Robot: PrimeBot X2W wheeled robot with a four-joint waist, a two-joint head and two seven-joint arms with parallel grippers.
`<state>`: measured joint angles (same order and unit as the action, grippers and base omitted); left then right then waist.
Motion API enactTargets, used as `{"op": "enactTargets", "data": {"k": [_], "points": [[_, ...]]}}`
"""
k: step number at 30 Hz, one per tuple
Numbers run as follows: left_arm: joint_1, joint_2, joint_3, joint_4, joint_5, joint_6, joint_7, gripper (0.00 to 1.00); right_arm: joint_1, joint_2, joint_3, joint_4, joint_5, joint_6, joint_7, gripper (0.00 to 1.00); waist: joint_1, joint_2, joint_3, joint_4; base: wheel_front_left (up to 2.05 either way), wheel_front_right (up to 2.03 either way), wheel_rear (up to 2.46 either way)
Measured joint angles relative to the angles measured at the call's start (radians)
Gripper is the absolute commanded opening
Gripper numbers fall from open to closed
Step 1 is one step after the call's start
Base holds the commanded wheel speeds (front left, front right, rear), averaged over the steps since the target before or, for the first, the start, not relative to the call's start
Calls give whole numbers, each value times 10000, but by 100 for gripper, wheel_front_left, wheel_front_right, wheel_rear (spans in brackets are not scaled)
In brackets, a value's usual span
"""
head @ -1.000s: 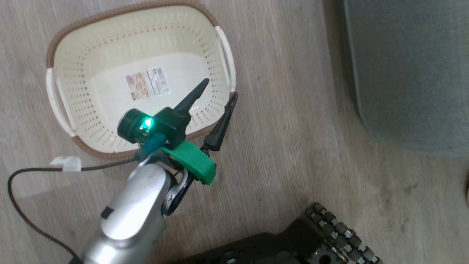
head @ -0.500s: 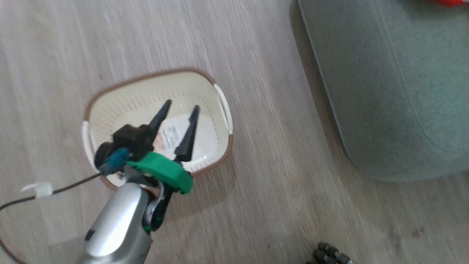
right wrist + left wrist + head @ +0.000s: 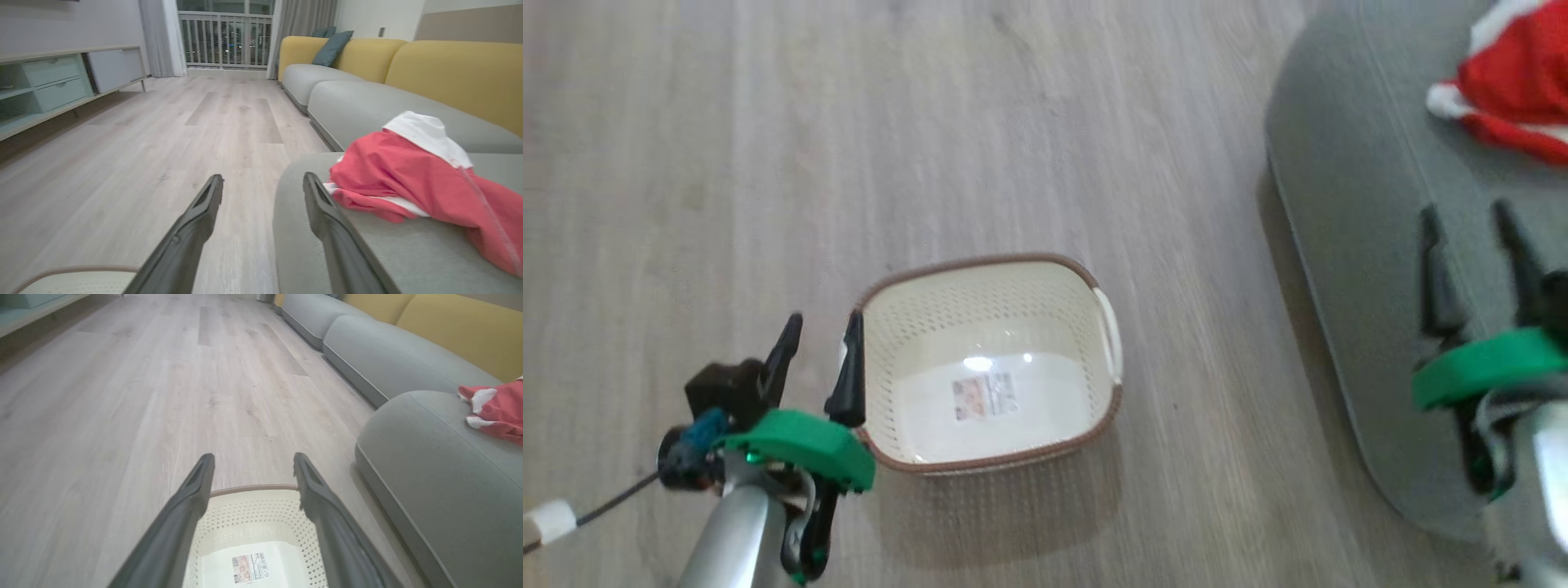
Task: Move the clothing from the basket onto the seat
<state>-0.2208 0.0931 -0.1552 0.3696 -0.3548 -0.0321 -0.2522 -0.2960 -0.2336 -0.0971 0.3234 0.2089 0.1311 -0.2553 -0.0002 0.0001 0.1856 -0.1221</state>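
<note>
Head view sets both my grippers in one picture. My left gripper [image 3: 823,320] hangs at the lower left, over the floor [image 3: 931,122] at the left end of the basket [image 3: 980,314]. One finger crosses its brown rim, and I cannot tell whether it touches. My right gripper [image 3: 1464,214] is at the right edge, over the grey seat [image 3: 1347,245]. The basket stands on the floor, well apart from the seat, with nothing in it but its sticker [image 3: 983,398]. The clothing [image 3: 1515,90] lies on the seat at the upper right, cut by the picture's edge. A dark cable [image 3: 613,502] trails from my left wrist.

Left wrist view looks along the floor. The basket's bare bottom and sticker sit low between my two fingers. The seat's rounded corner rises to the right with the clothing on top.

Right wrist view brings the clothing closest: a red heap with white panels and stripes, near the seat's front edge. It adds the room beyond: yellow sofa backs [image 3: 449,69], blue-green pillows [image 3: 331,47], a pale cabinet [image 3: 61,77] and a balcony railing [image 3: 224,38]. A bit of the basket's rim peeks in at the bottom left.

Both grippers stand spread wide and grip nothing. My right fingers straddle the seat's edge, one over the floor and one over the cushion, its tip just short of the clothing.
</note>
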Motion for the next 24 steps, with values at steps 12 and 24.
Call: {"op": "enactTargets", "data": {"k": [12, 24], "points": [[1077, -326, 886, 702, 642, -176, 2, 100, 1823, 1315, 761, 326, -1024, 0, 2, 100, 0, 0, -1583, 1052, 0, 0, 0], [1197, -462, 1124, 700, 1012, -188, 2, 100, 1908, 1551, 842, 815, -1317, 0, 2, 100, 0, -1, -1897, 1198, 0, 0, 0]]}}
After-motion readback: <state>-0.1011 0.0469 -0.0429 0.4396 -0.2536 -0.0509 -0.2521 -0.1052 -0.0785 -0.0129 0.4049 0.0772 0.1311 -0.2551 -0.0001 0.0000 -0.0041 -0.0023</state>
